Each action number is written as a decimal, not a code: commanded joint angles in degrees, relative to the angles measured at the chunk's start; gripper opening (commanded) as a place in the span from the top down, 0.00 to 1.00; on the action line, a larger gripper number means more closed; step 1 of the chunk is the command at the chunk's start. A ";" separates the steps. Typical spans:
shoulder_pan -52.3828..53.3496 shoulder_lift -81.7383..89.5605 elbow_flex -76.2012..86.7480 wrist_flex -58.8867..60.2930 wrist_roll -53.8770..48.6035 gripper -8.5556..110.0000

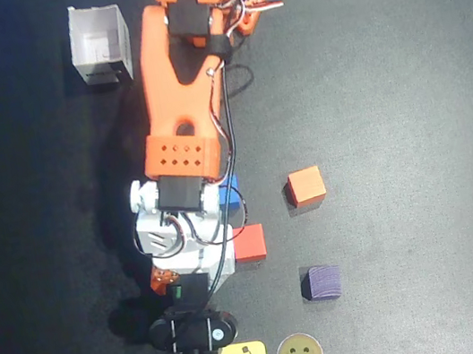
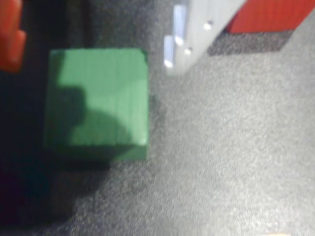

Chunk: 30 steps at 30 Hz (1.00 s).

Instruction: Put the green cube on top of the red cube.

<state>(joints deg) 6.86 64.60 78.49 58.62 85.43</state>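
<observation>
One matte green cube point(image 2: 96, 101) is seen between the gripper's point(image 2: 93, 44) partly open fingers, on grainy dark mat point(image 2: 231, 162).

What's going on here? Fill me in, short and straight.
One robot arm is reaching down over the green cube. In the wrist view its end effector is open, with a finger on either side of the cube and neither clearly touching it. The cube sits on the dark mat, not lifted. The red cube lies close by with nothing on it, so the stacking is not yet done.
</observation>
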 commanded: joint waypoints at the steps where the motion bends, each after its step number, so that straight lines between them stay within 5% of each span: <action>1: 0.18 -0.18 -3.16 0.18 -0.44 0.74; 30: 1.67 -4.39 -4.48 0.00 -1.58 0.86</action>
<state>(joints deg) 8.53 59.41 76.46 58.62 84.38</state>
